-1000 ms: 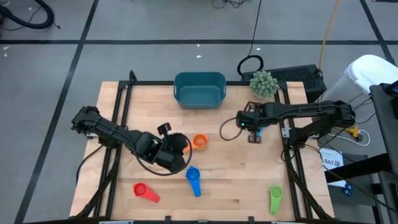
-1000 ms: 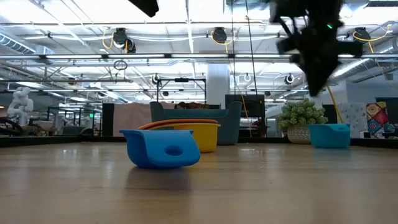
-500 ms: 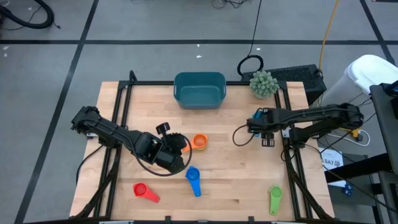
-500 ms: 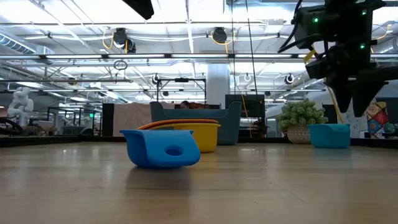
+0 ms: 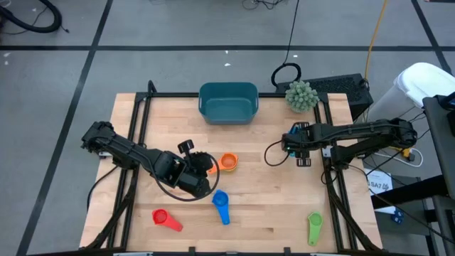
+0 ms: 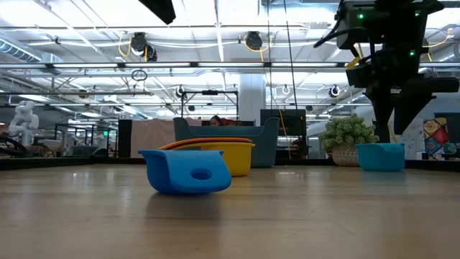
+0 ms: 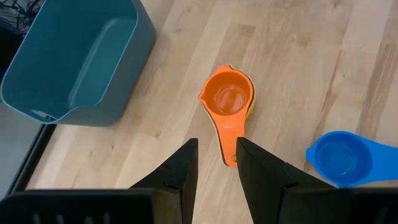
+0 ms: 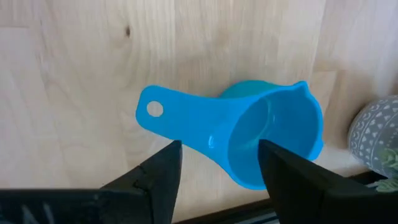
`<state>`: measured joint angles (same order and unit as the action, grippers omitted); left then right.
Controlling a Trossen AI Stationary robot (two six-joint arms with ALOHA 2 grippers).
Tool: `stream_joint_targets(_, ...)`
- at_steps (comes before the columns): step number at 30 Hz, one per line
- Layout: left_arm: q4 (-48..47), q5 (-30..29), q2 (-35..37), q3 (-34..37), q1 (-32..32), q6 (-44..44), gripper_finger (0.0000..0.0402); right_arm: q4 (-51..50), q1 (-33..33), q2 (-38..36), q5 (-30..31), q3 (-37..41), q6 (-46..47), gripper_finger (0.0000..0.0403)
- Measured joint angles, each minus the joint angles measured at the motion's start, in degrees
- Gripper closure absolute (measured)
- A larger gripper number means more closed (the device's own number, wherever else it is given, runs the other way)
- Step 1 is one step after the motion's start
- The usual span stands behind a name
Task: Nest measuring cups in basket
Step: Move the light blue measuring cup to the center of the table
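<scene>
High view shows the wooden table (image 5: 270, 206) with the teal basket (image 5: 227, 102) at its far edge and nothing inside it. The left gripper (image 7: 214, 163) hangs over the middle of the table, and its two fingers are spread apart with nothing between them. Just past those fingers lies the orange cup (image 7: 229, 99), which sits inside a yellow cup (image 6: 231, 157); the orange handle points back toward the gap between the fingers. A blue cup (image 5: 220, 201) lies near them, a little closer to the front edge. The basket is farther off, beyond the orange cup. The right gripper (image 8: 219, 163) hangs over the right side of the table, and its fingers are partly open and hold nothing. Right under it lies a light blue cup (image 8: 272, 140) standing upright, with its handle reaching out past the left finger. A spiky green plant ball (image 5: 301, 94) sits near that cup at the far right corner. A red cup (image 5: 162, 217) lies near the front left, and a green cup (image 5: 314, 225) lies near the front right, both well apart from the grippers.
</scene>
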<state>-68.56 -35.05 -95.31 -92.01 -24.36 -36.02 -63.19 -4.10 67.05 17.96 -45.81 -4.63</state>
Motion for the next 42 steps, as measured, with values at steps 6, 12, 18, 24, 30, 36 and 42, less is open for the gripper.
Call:
stream_joint_targets(6,-2.96,0.0,-0.03,0.02,-0.67,-0.26,0.0289,1.56,-1.52,0.2,-0.32,2.92,-0.53,0.0201)
stream_joint_targets(12,-3.36,0.0,-0.09,0.02,-1.25,-0.47,0.0289,1.93,-1.84,0.17,-0.63,2.68,-0.38,0.0202)
stream_joint_targets(18,-3.94,0.0,-0.09,0.02,-1.42,-1.19,0.0289,2.09,-1.98,1.54,-4.43,2.68,-1.62,0.0202)
stream_joint_targets(24,-5.37,0.0,-0.09,0.03,-2.37,-2.07,0.0289,2.03,-1.96,5.11,-6.25,2.68,-2.52,0.0202)
stream_joint_targets(30,-5.44,-0.02,-0.09,0.02,-3.12,-2.18,0.0289,3.72,-1.96,8.33,-6.19,2.68,-2.29,0.0202)
stream_joint_targets(36,-6.23,-0.02,-0.09,0.02,-3.37,-3.1,0.0289,3.03,-1.45,7.84,-5.96,0.23,-1.98,0.0202)
stream_joint_targets(42,-6.62,-0.98,-0.09,0.02,-3.27,-3.39,0.0289,2.46,-1.28,5.59,-4.14,-4.53,-2.31,0.0202)
